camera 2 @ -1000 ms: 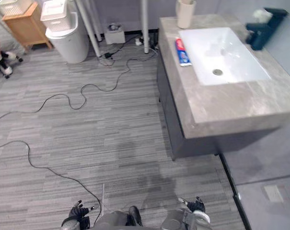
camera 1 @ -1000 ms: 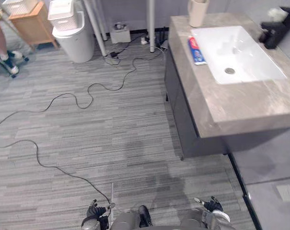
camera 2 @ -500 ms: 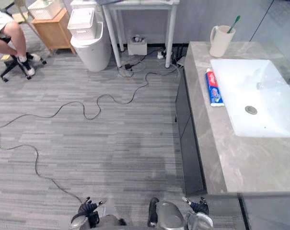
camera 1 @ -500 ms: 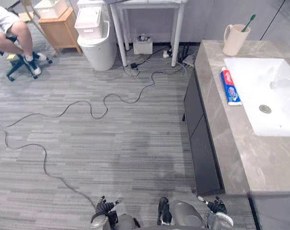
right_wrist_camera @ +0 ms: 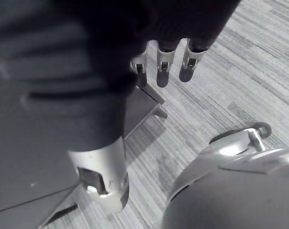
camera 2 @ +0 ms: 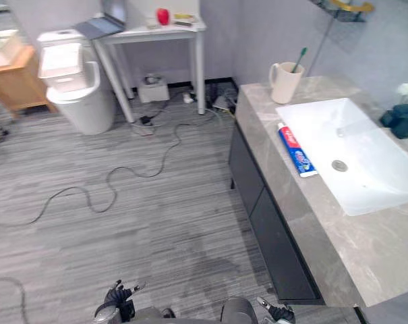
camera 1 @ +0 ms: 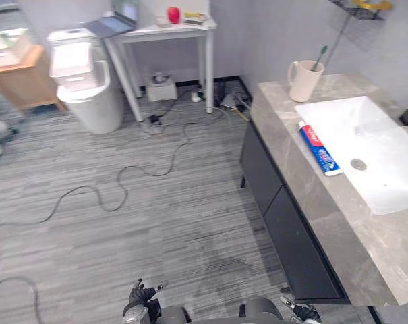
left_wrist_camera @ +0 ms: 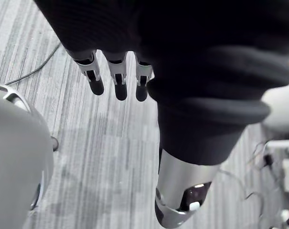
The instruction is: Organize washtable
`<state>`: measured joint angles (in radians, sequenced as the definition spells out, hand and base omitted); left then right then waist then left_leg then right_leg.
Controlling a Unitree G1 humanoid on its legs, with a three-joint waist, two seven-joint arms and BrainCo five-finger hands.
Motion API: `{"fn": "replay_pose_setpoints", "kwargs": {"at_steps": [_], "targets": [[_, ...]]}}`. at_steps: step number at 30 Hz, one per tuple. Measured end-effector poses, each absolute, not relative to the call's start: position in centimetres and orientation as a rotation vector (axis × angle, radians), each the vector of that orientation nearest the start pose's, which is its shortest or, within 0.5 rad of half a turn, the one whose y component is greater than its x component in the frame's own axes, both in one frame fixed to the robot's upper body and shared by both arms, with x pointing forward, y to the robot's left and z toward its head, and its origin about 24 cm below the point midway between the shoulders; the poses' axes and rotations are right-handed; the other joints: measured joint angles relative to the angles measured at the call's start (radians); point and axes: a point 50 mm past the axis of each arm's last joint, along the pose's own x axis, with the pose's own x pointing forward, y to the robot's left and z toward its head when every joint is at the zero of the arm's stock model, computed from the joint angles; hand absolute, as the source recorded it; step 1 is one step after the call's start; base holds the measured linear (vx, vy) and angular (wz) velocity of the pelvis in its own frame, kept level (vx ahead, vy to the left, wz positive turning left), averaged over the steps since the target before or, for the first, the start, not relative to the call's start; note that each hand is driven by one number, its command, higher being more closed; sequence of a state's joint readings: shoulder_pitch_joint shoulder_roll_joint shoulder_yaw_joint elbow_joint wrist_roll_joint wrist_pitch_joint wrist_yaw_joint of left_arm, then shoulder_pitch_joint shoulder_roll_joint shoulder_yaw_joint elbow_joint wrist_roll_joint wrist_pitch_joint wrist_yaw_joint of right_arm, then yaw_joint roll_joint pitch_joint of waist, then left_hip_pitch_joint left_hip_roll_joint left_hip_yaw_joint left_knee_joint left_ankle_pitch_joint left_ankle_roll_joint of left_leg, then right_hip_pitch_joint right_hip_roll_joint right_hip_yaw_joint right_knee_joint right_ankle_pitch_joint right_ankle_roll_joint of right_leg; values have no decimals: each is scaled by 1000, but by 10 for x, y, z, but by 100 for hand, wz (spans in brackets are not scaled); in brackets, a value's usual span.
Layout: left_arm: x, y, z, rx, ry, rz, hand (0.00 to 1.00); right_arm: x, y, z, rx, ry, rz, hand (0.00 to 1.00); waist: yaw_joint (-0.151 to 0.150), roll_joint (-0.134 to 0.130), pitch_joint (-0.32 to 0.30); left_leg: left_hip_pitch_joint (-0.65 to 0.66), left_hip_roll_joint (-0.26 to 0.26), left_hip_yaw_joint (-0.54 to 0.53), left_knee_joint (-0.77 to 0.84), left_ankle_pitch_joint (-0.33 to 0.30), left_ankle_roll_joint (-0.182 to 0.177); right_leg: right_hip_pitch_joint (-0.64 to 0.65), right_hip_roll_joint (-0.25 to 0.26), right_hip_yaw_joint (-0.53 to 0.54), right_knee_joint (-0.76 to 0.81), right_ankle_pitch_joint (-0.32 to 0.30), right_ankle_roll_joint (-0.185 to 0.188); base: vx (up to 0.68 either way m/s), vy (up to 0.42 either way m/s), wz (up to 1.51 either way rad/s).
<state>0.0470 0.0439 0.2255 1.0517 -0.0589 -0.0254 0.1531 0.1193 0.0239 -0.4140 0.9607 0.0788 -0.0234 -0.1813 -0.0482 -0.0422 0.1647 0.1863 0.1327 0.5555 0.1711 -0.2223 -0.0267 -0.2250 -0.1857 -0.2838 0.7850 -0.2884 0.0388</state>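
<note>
1. Washtable (camera 1: 305,199): a grey marbled counter over a dark cabinet front (camera 1: 284,229), standing at the right of the head views. A white rectangular sink (camera 1: 386,179) is set into the counter, with a round drain (camera 1: 358,164) in its floor.

2. Task items on the counter:
- Toothpaste tube (camera 1: 318,148): red, blue and white. It lies flat on the counter, just beside the sink's rim on the side toward the room and running along that rim.
- Cup (camera 1: 303,81): cream, with 1 handle. It stands upright at the counter's far end, beyond the sink and apart from the tube.
- Toothbrush (camera 1: 319,55): green. It stands in the cup and leans toward the wall.
- Dark fixture (camera 2: 400,118): it sits at the far rim of the sink; its type cannot be told.

3. Left hand (left_wrist_camera: 118,81): low in the head views, over the grey striped floor (camera 1: 156,202) and well apart from the washtable. Its fingers are straight and released.

4. Right hand (right_wrist_camera: 162,71): low, near the bottom corner of the cabinet front. Its fingers are straight and released.

5. Surroundings: a white table (camera 1: 170,28) against the far wall carries a laptop (camera 1: 116,20) and a red object (camera 1: 173,13). A white bin (camera 1: 96,104) stands beside it, next to a wooden cabinet (camera 1: 21,77).
</note>
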Motion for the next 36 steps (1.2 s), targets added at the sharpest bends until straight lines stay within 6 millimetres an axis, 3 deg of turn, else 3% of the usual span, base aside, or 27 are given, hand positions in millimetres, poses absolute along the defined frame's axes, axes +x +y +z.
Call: {"fn": "replay_pose_setpoints", "kwargs": {"at_steps": [2, 4, 5, 6, 7, 8, 9, 10, 11, 13, 14, 16, 18, 20, 21, 23, 24, 25, 26, 28, 30, 31, 32, 33, 34, 36], "targets": [[111, 198, -158, -36, 1063, 376, 0, 88, -211, -157, 178, 1043, -607, 0, -10, 10, 3, 29, 17, 34, -35, 5, -9, -68, 27, -116, -52, -2, -22, 333, 64, -43], [114, 194, -158, -36, 1064, 357, 0, 92, -213, -155, 170, 1031, -603, 0, -22, 24, 11, 54, 30, 39, -53, 9, -14, -103, 50, -245, -169, 30, -75, 369, -26, -37], [112, 193, -159, -34, 1077, 341, 0, 91, -212, -156, 156, 1038, -588, 0, -20, 20, 10, 82, 13, 50, -68, 12, -28, -104, 80, -286, -320, 103, -105, 438, -70, -35], [108, 198, -159, -25, 1082, 346, 0, 84, -209, -158, 145, 1063, -577, 0, -23, -15, 11, 121, -34, 37, -82, 13, -55, -84, 78, -274, -445, 228, -248, 450, -73, -46], [110, 193, -160, -39, 1085, 343, 0, 86, -213, -158, 142, 1061, -577, 0, -17, 13, 21, 151, -21, 30, -85, 3, -74, -72, 96, -270, -416, 210, -245, 435, -77, -53], [113, 185, -160, -58, 1077, 331, 0, 91, -219, -155, 130, 1044, -588, 0, -19, 51, 27, 155, 7, 20, -42, 22, -115, -64, 116, -257, -402, 168, -239, 393, -121, -52], [117, 182, -159, -70, 1066, 330, 0, 90, -221, -155, 156, 1044, -602, 0, -28, 61, 33, 115, 40, 2, 102, 30, -131, -40, 125, -238, -409, 136, -204, 361, -144, -39], [118, 179, -159, -80, 1062, 329, 0, 85, -221, -157, 190, 1067, -606, 0, -29, 67, 36, 77, 75, -15, 229, 36, -135, -19, 138, -227, -425, 127, -190, 318, -174, -48], [119, 175, -158, -104, 1051, 340, 0, 76, -221, -159, 222, 1102, -607, 0, -19, 79, 38, -5, 134, -67, 479, 38, -137, 29, 174, -198, -466, 126, -186, 241, -115, -66], [127, 168, -155, -131, 1012, 335, 0, 72, -224, -160, 277, 1122, -638, 0, -18, 91, 48, -103, 192, -91, 735, 29, -124, 100, 214, -145, -507, 123, -182, 301, -52, -108], [129, 162, -154, -146, 1002, 326, 0, 72, -224, -160, 275, 1123, -655, 0, -19, 95, 48, -157, 208, -92, 789, 12, -109, 139, 227, -103, -533, 123, -181, 222, 4, -105], [132, 160, -152, -149, 986, 323, 0, 69, -223, -160, 261, 1129, -679, 0, -14, 88, 51, -218, 221, -97, 742, -14, -82, 189, 239, -52, -561, 122, -169, 198, 77, -87], [138, 164, -149, -142, 961, 327, 0, 63, -222, -161, 243, 1131, -696, 0, 9, 74, 47, -252, 207, -126, 574, -35, -48, 217, 244, 2, -579, 119, -150, 192, 123, -86], [140, 167, -147, -144, 944, 343, 0, 68, -220, -159, 199, 1109, -658, 0, 20, 55, 36, -287, 136, -292, 320, -39, -41, 222, 245, 96, -572, 107, -121, 187, 180, -101], [140, 167, -147, -143, 942, 344, 0, 70, -219, -159, 195, 1098, -652, 0, 26, 49, 32, -294, 113, -351, 275, -37, -44, 220, 243, 127, -568, 105, -115, 219, 233, -131], [141, 166, -147, -145, 942, 343, 0, 77, -216, -158, 173, 1074, -623, 0, 40, 38, 17, -279, 42, -523, 150, -26, -47, 192, 229, 242, -525, 85, -66, 218, 278, -153], [139, 164, -147, -149, 947, 341, 0, 79, -217, -157, 161, 1070, -615, 0, 41, 41, 14, -270, 41, -525, 126, -16, -56, 183, 230, 270, -501, 72, -52, 180, 324, -132], [138, 161, -148, -157, 956, 335, 0, 80, -219, -156, 146, 1062, -606, 0, 40, 62, 7, -247, 51, -494, 110, 59, -80, 175, 233, 312, -458, 46, -29, 222, 446, -136], [135, 165, -149, -144, 966, 342, 0, 79, -215, -157, 148, 1066, -596, 0, 36, 41, -8, -222, 30, -416, 112, 38, -68, 169, 198, 356, -425, 25, 7, 229, 449, -125], [134, 168, -150, -124, 970, 334, 0, 77, -206, -158, 172, 1074, -591, 0, 35, 5, -29, -185, 2, -339, 100, 23, -44, 157, 147, 369, -422, 25, 22, 174, 319, -98], [132, 171, -151, -110, 983, 329, 0, 78, -202, -159, 181, 1073, -587, 0, 39, -8, -36, -153, -9, -275, 84, 19, -38, 143, 123, 348, -420, 50, 58, 143, 262, -95], [130, 172, -152, -96, 991, 320, 0, 79, -202, -158, 184, 1071, -586, 0, 38, -3, -35, -123, -8, -229, 66, 20, -37, 126, 109, 289, -398, 70, 69, 60, 157, -94], [130, 172, -152, -90, 993, 318, 0, 79, -202, -158, 181, 1069, -586, 0, 38, 0, -33, -107, -8, -207, 55, 20, -37, 116, 97, 239, -382, 73, 63, 49, 122, -93], [128, 174, -153, -82, 1000, 316, 0, 83, -206, -157, 173, 1057, -586, 0, 38, 3, -32, -73, -11, -168, 32, 20, -37, 105, 55, 97, -360, 73, 59, 54, 79, -87], [124, 177, -154, -74, 1008, 320, 0, 85, -205, -157, 173, 1054, -581, 0, 37, 3, -32, -48, -17, -135, 11, 20, -37, 101, 26, -35, -361, 80, 23, 69, 51, -91], [123, 175, -155, -71, 1021, 311, 0, 89, -204, -157, 158, 1054, -566, 0, 36, 19, -31, -39, -19, -133, -8, 20, -37, 105, 31, -96, -384, 86, -7, 60, -22, -57]]}}
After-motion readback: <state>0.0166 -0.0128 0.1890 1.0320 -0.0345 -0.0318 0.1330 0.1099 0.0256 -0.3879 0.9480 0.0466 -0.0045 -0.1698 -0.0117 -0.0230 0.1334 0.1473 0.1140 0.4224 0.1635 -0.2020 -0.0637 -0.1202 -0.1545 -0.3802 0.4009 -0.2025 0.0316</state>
